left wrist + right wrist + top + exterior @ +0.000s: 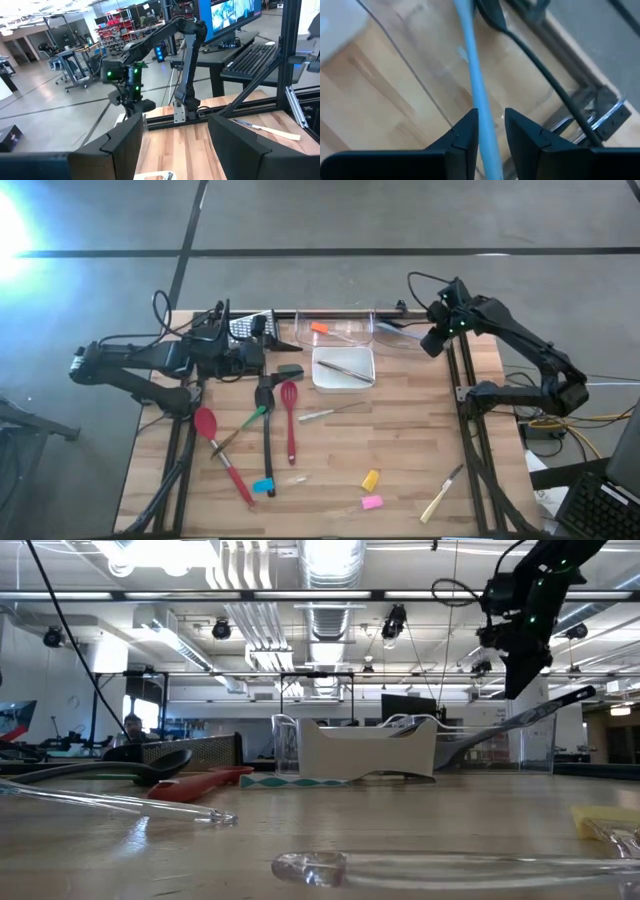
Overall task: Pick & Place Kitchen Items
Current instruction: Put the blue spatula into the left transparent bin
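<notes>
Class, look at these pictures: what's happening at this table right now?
A two-armed robot is sorting kitchen utensils. The right hand hangs over the clear bin at the table's far edge, its fingers partly open around a pale blue handle. The left hand waits open near the white tray. Red spatulas and other utensils lie loose on the table.
</notes>
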### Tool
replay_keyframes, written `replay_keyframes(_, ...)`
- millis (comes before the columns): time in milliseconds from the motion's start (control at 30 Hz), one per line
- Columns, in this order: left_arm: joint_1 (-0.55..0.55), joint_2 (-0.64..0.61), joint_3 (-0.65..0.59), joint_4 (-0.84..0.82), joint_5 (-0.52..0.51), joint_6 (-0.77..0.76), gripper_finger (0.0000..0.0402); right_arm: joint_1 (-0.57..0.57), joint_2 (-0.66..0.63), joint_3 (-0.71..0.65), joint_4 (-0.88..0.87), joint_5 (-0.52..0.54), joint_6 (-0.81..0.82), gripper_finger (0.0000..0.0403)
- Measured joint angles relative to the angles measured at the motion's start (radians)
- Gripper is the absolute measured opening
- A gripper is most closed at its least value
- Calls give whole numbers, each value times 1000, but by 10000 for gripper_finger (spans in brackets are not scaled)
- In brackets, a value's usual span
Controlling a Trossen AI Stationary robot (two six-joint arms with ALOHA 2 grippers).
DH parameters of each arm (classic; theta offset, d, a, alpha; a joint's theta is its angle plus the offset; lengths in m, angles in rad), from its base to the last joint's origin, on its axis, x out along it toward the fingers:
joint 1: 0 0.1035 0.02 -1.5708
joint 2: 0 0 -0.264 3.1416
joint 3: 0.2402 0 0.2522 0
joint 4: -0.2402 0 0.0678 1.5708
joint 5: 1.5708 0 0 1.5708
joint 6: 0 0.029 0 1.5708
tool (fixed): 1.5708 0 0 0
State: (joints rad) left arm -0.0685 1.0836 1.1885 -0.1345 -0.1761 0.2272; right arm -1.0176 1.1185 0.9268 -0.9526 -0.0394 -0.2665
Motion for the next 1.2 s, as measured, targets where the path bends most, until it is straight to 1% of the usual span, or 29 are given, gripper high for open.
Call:
replay_keyframes(100,0,3,0,0,0,0,232,0,-67,0,6,-32,-1,77)
replay_keyframes(200,0,6,0,1,0,0,232,0,-141,4,6,-91,7,69)
replay_keyframes(267,0,7,0,1,0,0,232,0,-189,12,5,-157,26,64)
replay_keyframes(400,0,8,0,-5,0,1,232,21,-277,33,6,-323,65,57)
replay_keyframes(500,0,8,0,-13,0,1,232,54,-337,49,8,-409,95,52)
replay_keyframes(600,0,8,0,-31,0,1,232,105,-389,51,27,-432,125,47)
replay_keyframes(733,0,7,0,-70,-1,1,232,176,-439,46,55,-433,167,38)
replay_keyframes(933,0,7,0,-176,-10,0,232,290,-467,18,149,-434,224,27)
replay_keyframes(1033,0,6,0,-253,-58,-21,232,345,-463,5,216,-434,246,27)
replay_keyframes(1200,0,5,0,-393,-158,-83,232,425,-418,2,338,-434,234,27)
